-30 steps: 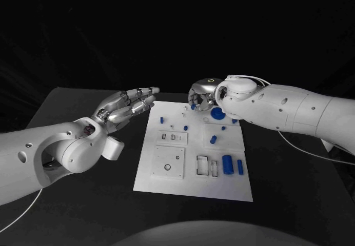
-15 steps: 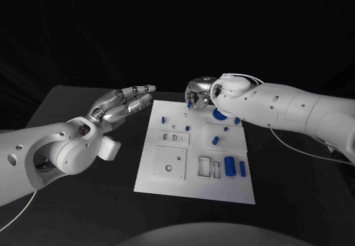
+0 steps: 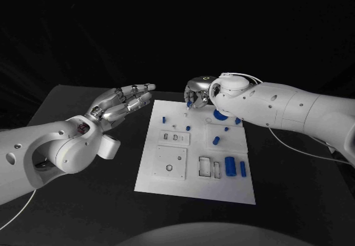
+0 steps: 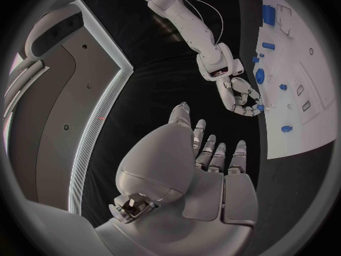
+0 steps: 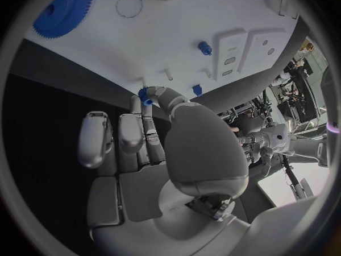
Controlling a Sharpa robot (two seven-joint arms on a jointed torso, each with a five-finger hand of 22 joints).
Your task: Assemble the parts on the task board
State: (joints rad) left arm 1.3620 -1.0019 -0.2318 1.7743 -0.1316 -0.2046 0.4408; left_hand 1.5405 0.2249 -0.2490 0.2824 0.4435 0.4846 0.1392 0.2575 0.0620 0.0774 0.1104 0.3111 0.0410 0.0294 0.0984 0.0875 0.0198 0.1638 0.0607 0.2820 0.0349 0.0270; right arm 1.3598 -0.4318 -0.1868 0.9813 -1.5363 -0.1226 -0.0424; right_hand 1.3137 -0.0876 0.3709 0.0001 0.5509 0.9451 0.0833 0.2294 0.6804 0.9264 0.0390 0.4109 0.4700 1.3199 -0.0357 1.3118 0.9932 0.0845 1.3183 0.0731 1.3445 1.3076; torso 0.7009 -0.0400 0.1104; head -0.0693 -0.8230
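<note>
Your right hand (image 5: 153, 153) pinched a small blue gear (image 5: 145, 95) at its fingertips, just over the task board's (image 3: 174, 179) far edge. Your left hand (image 3: 122, 105) hovered beside the board, fingers spread, holding nothing. A large blue gear (image 5: 62, 8) lay on the board to the right of your right fingertips.

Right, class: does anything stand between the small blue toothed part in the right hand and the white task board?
A white peg does. The right hand pinches the small blue toothed part at the white task board's far edge, bare board beside it; the large blue gear sits aside.
</note>
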